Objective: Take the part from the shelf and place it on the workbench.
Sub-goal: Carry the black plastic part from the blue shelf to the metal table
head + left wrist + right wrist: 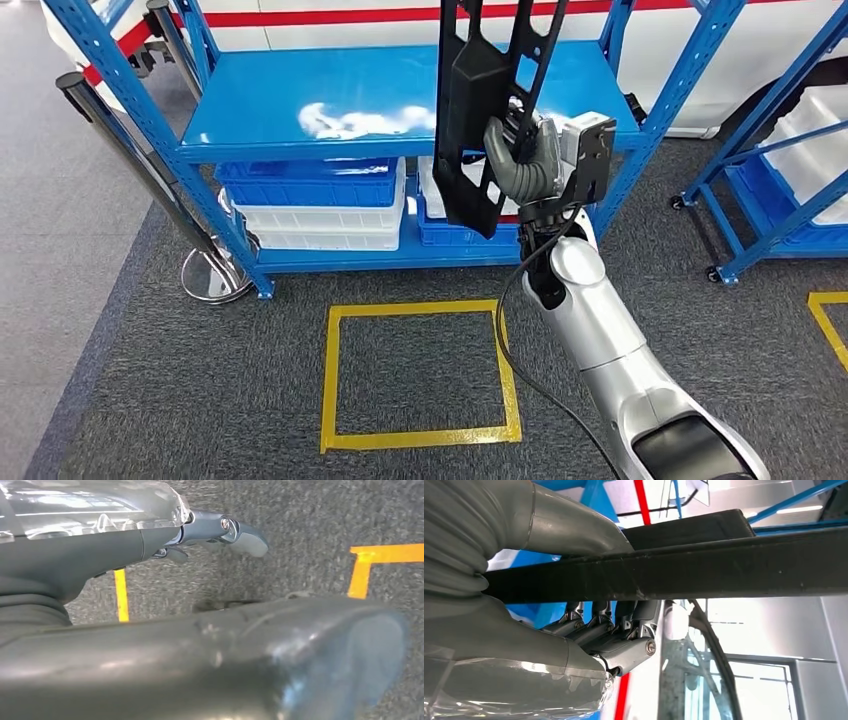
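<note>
Fingers of the right hand curl around a bar of the part, a black frame of flat bars with a thicker block near its middle, and grip it; the thick grey thumb presses on the opposite face of the same bar. Raised in the air in front of the shelf, the part stands nearly upright, its upper end running out of the head view and its lower end hanging level with the shelf's lower tier. It touches nothing but the hand. In the right wrist view the part crosses the picture as a long dark bar, with the fingers wrapped beneath it and the thumb above.

Shelf: blue steel, upper board bare and glossy. On the lower board, blue and white bins are stacked on the left side, and further bins sit behind the part.

Floor: dark grey carpet bearing a square of yellow tape, directly in front of the shelf. A chrome post on a round base stands beside the shelf's left leg. A second blue rack stands to the right.

Left hand: hangs over the carpet near yellow tape lines, fingers loosely extended and apart, holding nothing.
</note>
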